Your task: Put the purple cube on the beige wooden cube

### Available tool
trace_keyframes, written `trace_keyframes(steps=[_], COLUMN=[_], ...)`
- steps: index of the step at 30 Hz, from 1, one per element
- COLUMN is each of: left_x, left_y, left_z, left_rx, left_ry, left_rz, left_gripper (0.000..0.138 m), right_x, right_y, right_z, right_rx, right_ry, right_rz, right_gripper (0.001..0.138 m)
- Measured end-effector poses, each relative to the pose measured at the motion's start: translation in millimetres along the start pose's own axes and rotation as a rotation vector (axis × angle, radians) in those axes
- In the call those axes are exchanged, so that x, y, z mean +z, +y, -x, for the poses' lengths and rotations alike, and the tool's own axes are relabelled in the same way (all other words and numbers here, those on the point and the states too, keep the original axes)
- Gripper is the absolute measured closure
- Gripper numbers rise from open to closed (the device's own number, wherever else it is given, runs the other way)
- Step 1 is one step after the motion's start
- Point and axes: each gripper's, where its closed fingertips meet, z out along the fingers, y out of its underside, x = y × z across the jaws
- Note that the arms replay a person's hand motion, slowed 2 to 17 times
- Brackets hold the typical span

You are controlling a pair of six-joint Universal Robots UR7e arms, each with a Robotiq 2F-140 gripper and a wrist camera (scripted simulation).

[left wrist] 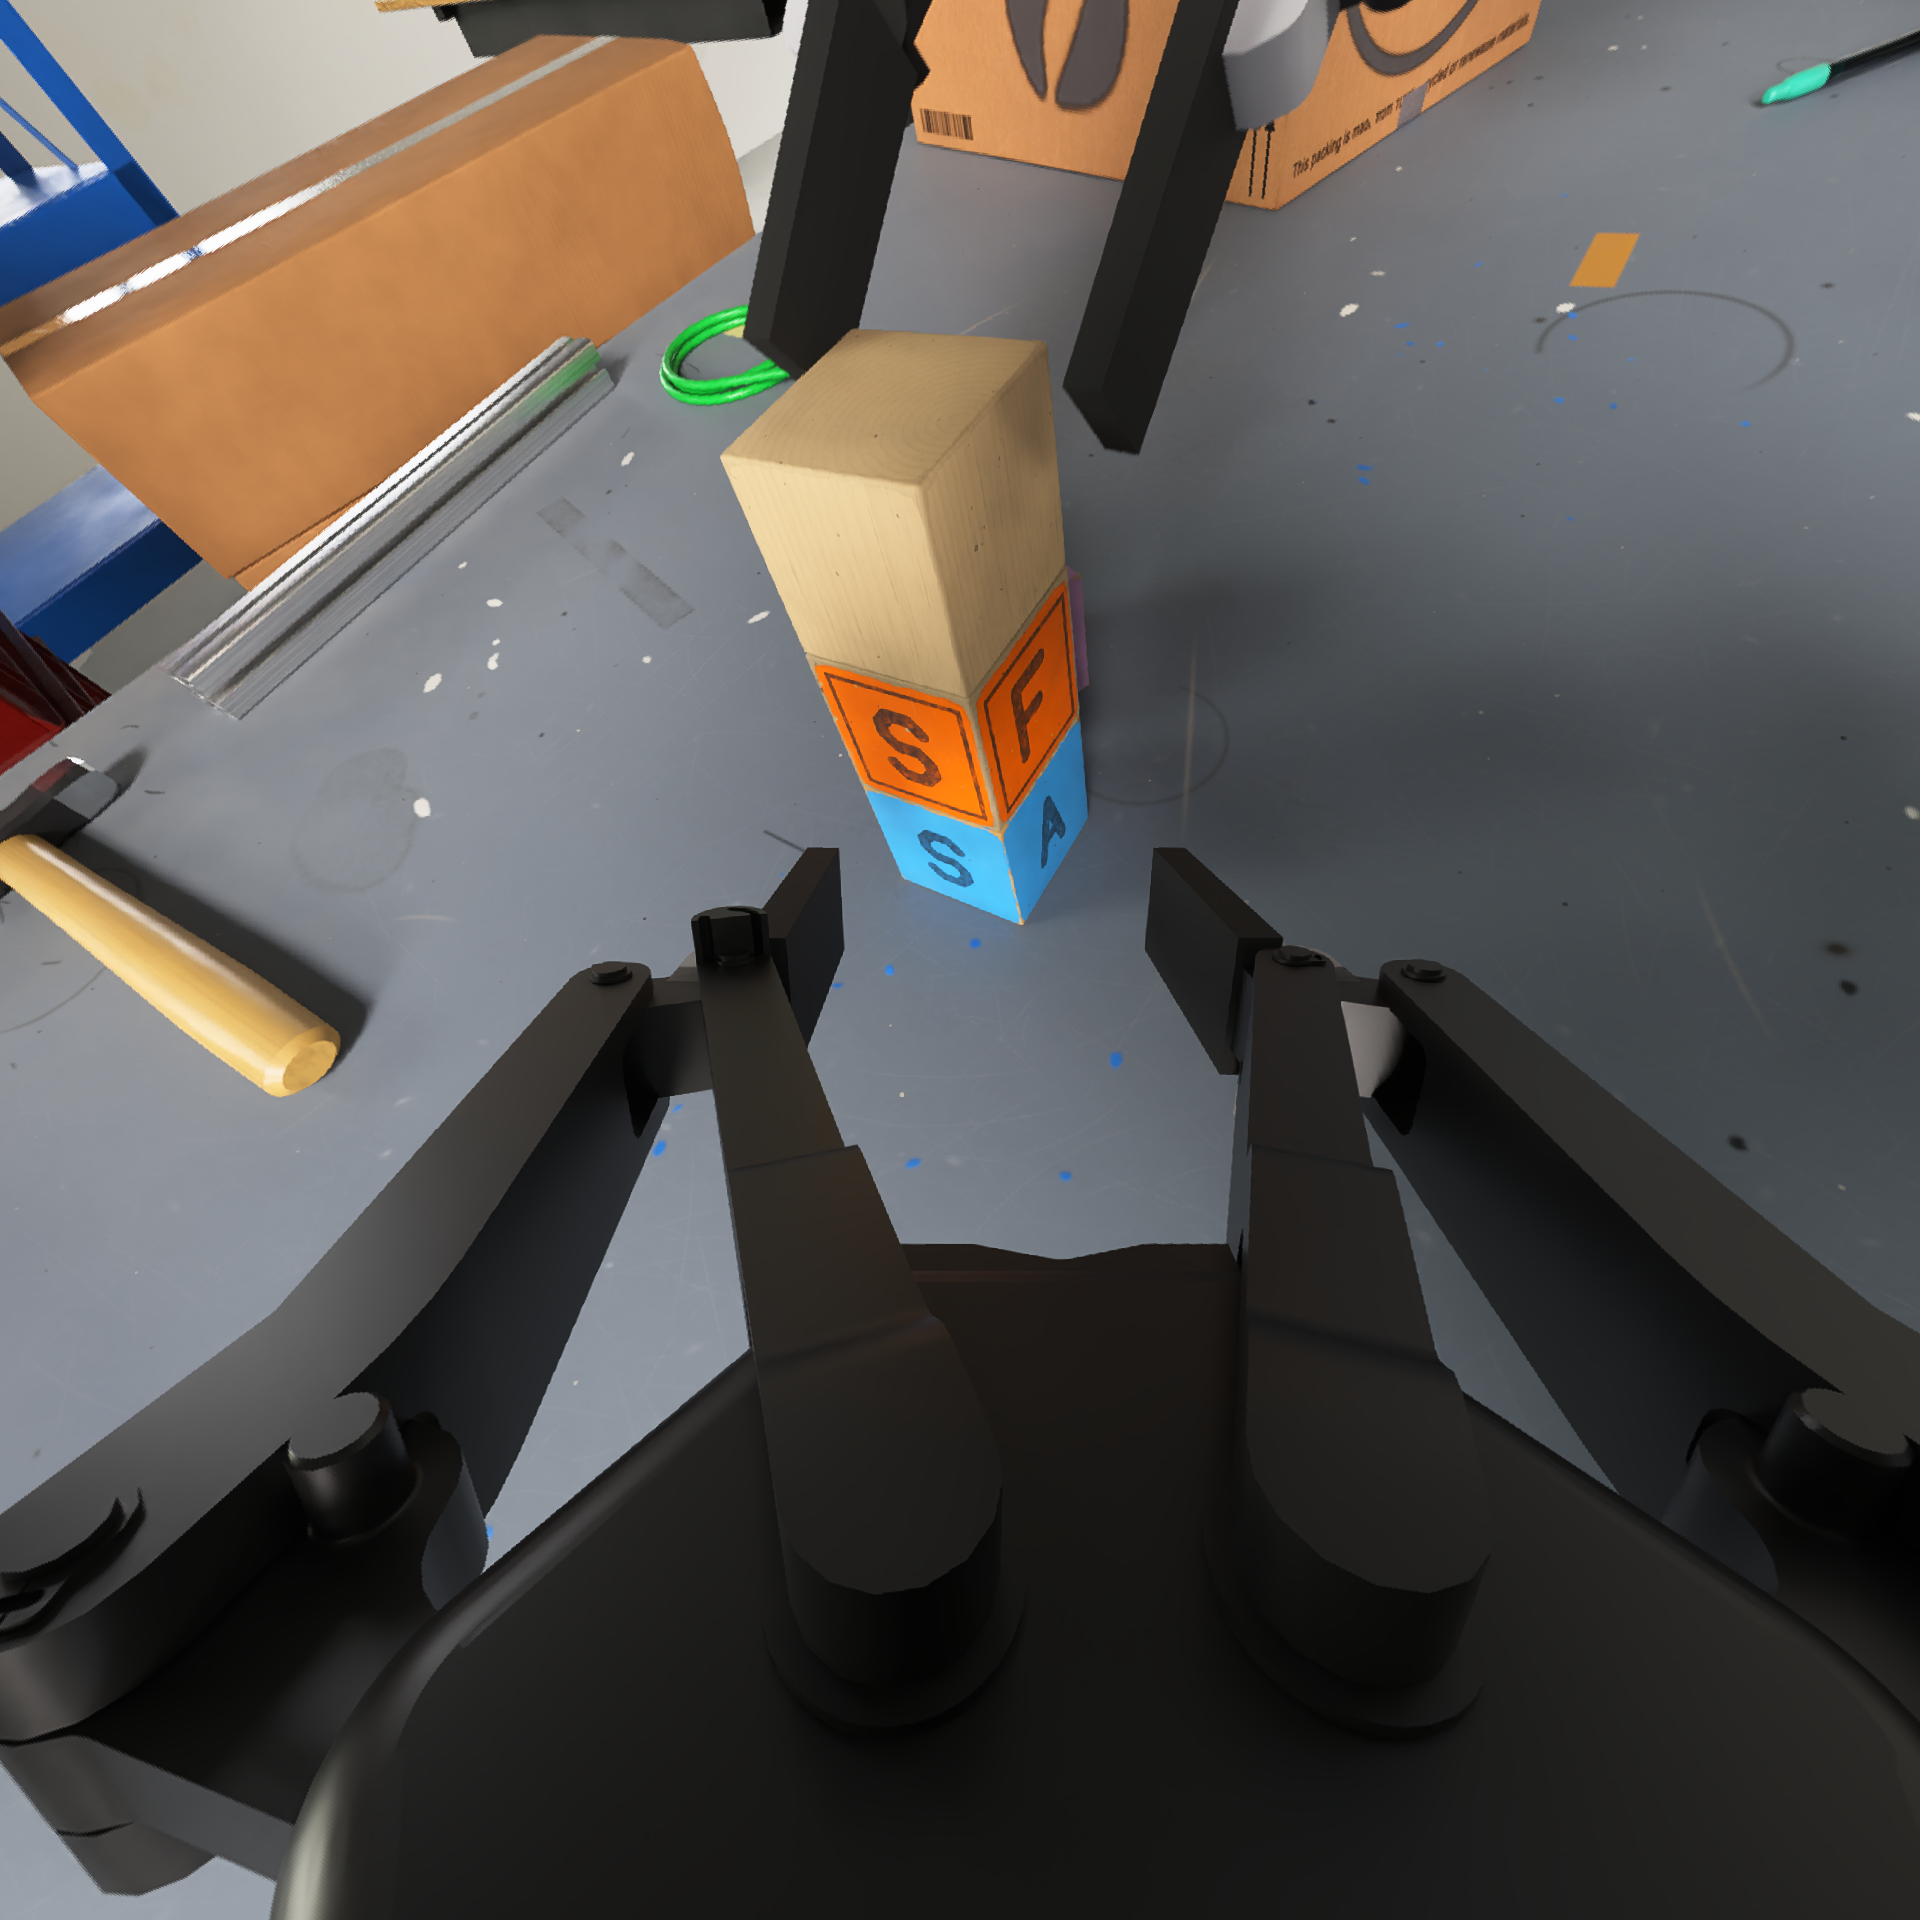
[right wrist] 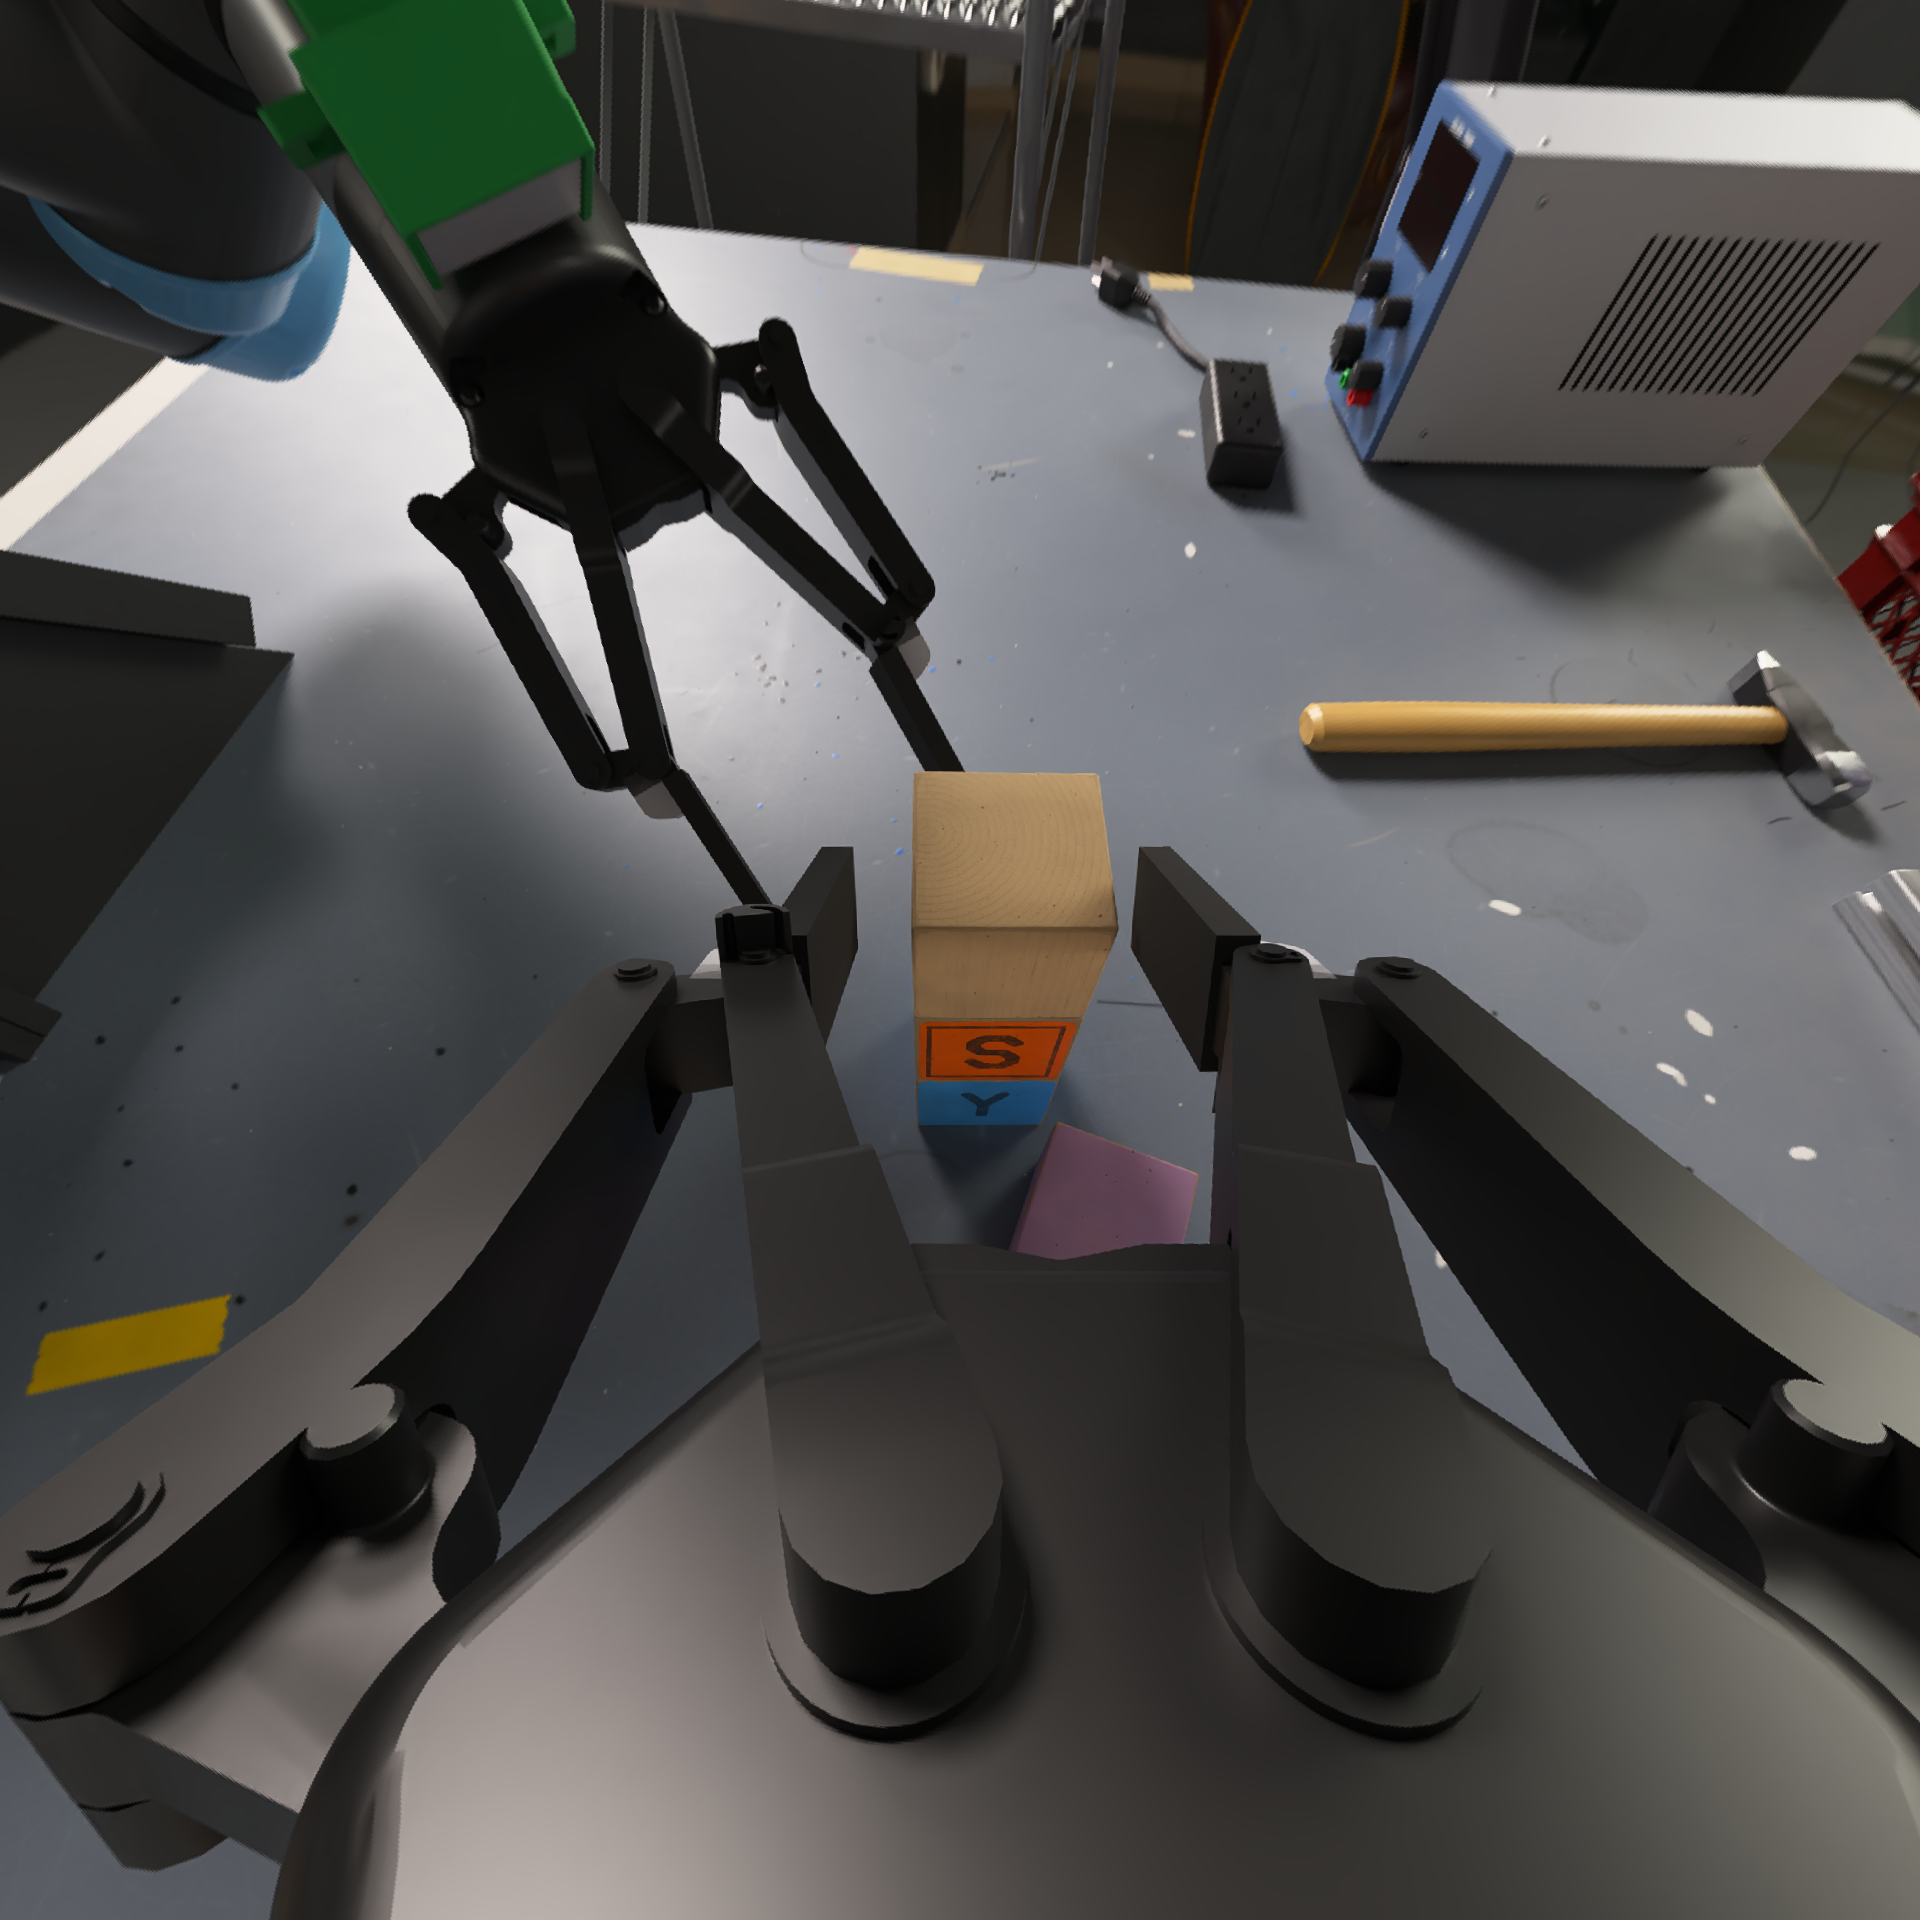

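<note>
A beige wooden cube [left wrist: 904,499] tops a stack, with an orange lettered cube [left wrist: 951,738] under it and a blue lettered cube [left wrist: 982,857] on the table. The stack also shows in the right wrist view, with the beige cube [right wrist: 1008,894] on top. The purple cube [right wrist: 1107,1200] lies on the table beside the stack's base; in the left wrist view only a sliver [left wrist: 1077,623] shows behind the stack. My left gripper [left wrist: 995,904] is open and empty, low in front of the stack. My right gripper [right wrist: 992,914] is open and empty, its fingers either side of the beige cube's top.
A hammer [left wrist: 166,961] lies left of the stack, also seen in the right wrist view [right wrist: 1558,727]. Cardboard boxes [left wrist: 343,301], a metal bar [left wrist: 395,530] and a green cable loop [left wrist: 717,358] lie beyond. A power supply [right wrist: 1621,281] and a power strip [right wrist: 1242,421] stand at the far table edge.
</note>
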Motion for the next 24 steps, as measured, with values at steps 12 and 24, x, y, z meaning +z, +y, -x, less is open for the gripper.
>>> trace_keyframes(steps=[12, 24], left_x=[6, 8], left_y=[11, 13], left_z=[-2, -2], left_rx=[-0.003, -0.002], left_ry=[0.010, 0.013], left_rz=[0.039, 0.048], left_gripper=[0.060, 0.060], right_x=[-19, 14], right_y=[61.4, 113.0], right_z=[-26, -36], right_rx=[0.125, 0.346], right_ry=[0.070, 0.046], right_rz=[-0.053, 0.122], right_gripper=[0.070, 0.063])
